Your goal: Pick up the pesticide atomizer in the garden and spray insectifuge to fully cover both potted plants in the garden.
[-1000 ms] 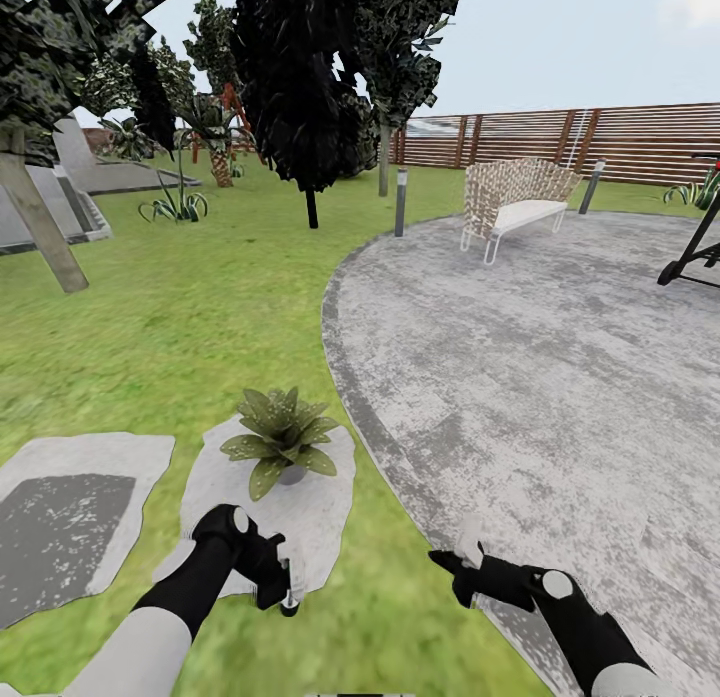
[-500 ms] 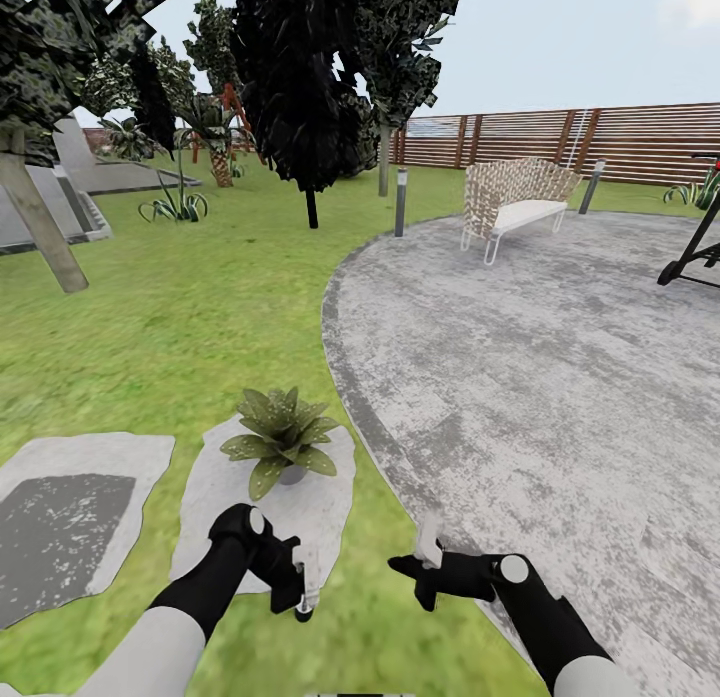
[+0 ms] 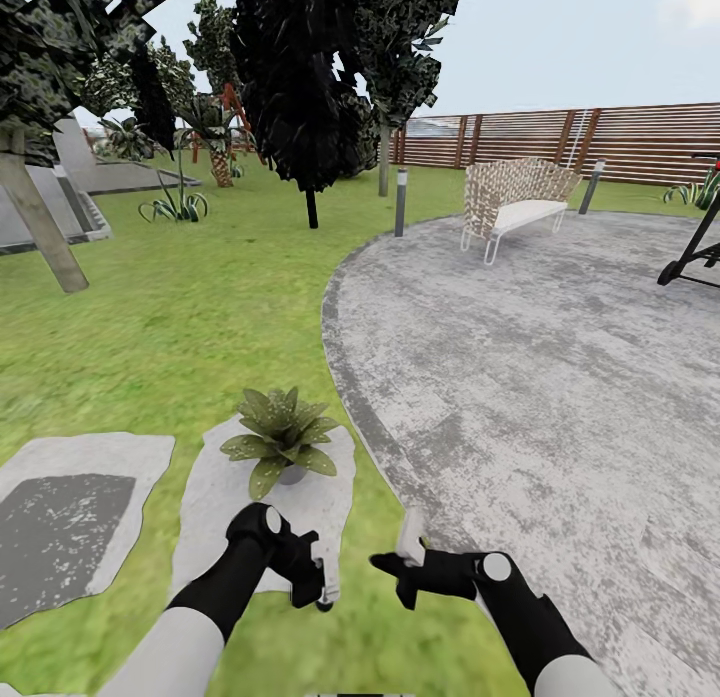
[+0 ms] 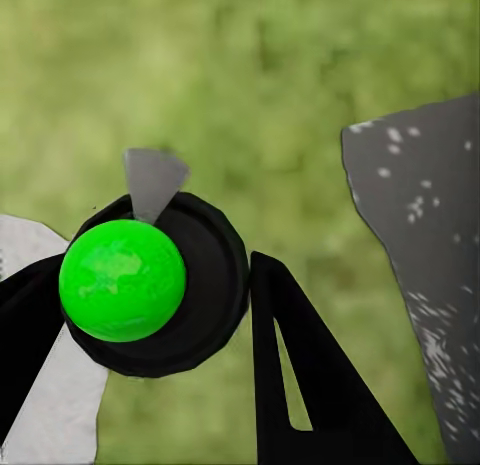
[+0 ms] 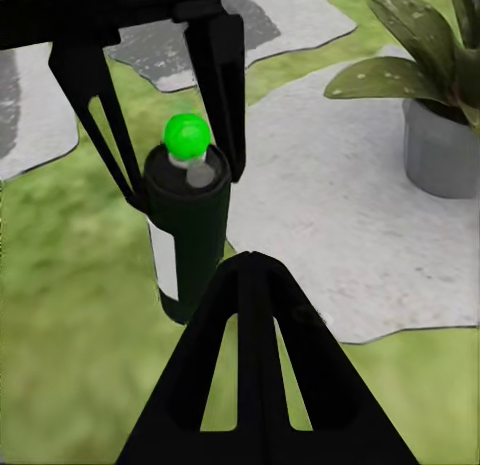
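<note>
A potted plant (image 3: 280,439) with speckled green leaves stands on a pale stone slab (image 3: 305,512) in the garden lawn, just ahead of my arms. My left gripper (image 3: 312,575) is shut on the pesticide atomizer (image 3: 323,589), holding it upright over the slab's near edge. From the left wrist the atomizer (image 4: 160,285) shows end-on, dark and round with a green ball on top, between the fingers (image 4: 310,385). The right wrist view shows the atomizer (image 5: 190,235), its white label, the left gripper (image 5: 185,185) and the plant (image 5: 440,65). My right gripper (image 3: 395,567) is shut, empty, a short way right of the bottle.
A round grey stone patio (image 3: 540,377) spreads to the right, with a white bench (image 3: 515,202) and a black stand (image 3: 695,247) at its far side. A second slab (image 3: 70,517) lies at left. Dark trees (image 3: 300,87), a lamp post (image 3: 401,202) and the slat fence (image 3: 620,142) stand beyond.
The left gripper with the atomizer has moved right and the right gripper has moved left, so the two now sit closer together. The plant and the view have not shifted.
</note>
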`<state>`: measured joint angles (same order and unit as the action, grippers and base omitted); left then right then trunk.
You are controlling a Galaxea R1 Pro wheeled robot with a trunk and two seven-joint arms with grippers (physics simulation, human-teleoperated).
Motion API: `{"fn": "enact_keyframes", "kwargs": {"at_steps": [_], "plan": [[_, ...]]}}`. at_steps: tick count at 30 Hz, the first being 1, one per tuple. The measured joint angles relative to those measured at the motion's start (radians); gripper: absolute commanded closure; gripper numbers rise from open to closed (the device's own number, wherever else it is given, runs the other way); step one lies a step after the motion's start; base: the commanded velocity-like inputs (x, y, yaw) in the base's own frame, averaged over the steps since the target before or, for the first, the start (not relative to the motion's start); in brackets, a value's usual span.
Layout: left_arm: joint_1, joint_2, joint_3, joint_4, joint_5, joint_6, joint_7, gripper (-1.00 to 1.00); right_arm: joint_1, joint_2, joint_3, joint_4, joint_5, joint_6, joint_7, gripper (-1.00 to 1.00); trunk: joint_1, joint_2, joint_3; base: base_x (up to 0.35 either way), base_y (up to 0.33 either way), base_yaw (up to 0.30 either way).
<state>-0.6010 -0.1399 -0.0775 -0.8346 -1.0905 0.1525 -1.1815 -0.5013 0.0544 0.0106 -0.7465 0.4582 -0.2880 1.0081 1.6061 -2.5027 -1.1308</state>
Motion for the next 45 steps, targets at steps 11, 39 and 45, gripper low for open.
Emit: {"fn": "enact_keyframes", "kwargs": {"at_steps": [11,39,45], "plan": [[0.000,-0.027,-0.002,-0.002,0.002,0.000,0.004,1.00,0.000,0.014,0.001,-0.001,0.000,0.002,0.000,1.00,0.000,0.000,0.000,0.000,0.000,0.000],[0.002,-0.034,-0.025,-0.005,0.067,0.000,0.008,1.00,0.000,0.017,0.002,-0.009,-0.001,0.002,0.000,1.00,0.000,0.000,0.000,0.000,0.000,0.000],[0.003,-0.034,-0.025,-0.005,0.083,-0.002,0.007,1.00,0.000,0.031,0.003,-0.015,-0.001,0.002,0.002,1.00,0.000,0.000,0.000,0.000,0.000,0.000]]}}
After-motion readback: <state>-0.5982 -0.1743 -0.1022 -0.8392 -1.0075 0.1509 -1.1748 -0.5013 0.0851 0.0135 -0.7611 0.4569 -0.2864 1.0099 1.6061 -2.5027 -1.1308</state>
